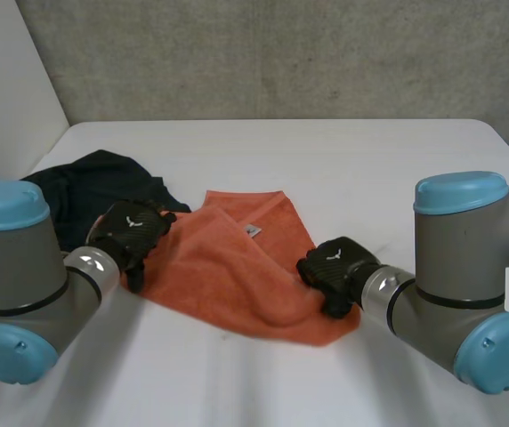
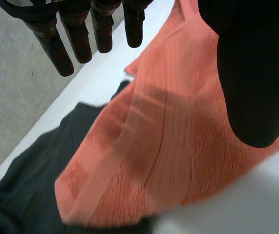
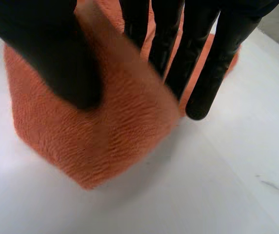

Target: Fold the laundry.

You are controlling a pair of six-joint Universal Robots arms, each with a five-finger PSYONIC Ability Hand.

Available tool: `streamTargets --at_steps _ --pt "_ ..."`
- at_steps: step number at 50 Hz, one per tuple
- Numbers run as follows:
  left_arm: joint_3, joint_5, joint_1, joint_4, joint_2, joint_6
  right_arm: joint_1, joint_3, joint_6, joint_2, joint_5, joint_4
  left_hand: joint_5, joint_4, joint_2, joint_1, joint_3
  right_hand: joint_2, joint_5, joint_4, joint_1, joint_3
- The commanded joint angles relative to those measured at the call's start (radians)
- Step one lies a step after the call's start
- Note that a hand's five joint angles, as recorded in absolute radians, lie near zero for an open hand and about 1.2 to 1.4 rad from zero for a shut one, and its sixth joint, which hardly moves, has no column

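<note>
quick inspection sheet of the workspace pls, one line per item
surface: white table, laundry on its left half and middle
job's things: orange towel, rumpled, its left edge overlapping a dark garment
clutter: nothing seen
robot hands: left robot hand open, fingers straight, over the towel's left edge; right robot hand pinching the towel's near right corner
cables: black cables beside both robot arms
surroundings: grey concrete wall behind the table
</note>
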Motion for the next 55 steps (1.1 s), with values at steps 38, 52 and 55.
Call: streamTargets --at_steps 38,52,55 --pt "0.297 0.067 -0.218 0.012 -0.043 -0.170 0.007 0.206 -0.083 -0.439 -0.093 -0.063 1.175 1.196 1.196 1.202 1.190 0.380 0.435 0.410 0.548 0.413" --pt "0.035 0.062 -0.175 0.003 0.282 -0.158 -0.099 0.030 -0.071 -0.391 -0.149 0.016 1.073 1.094 1.093 1.100 1.088 -0.842 -0.787 -0.811 -0.674 -0.809" --pt "-0.006 0.064 -0.151 -0.002 0.345 -0.158 -0.167 -0.042 -0.082 -0.319 -0.161 0.071 1.073 1.094 1.093 1.100 1.088 -0.842 -0.787 -0.811 -0.674 -0.809"
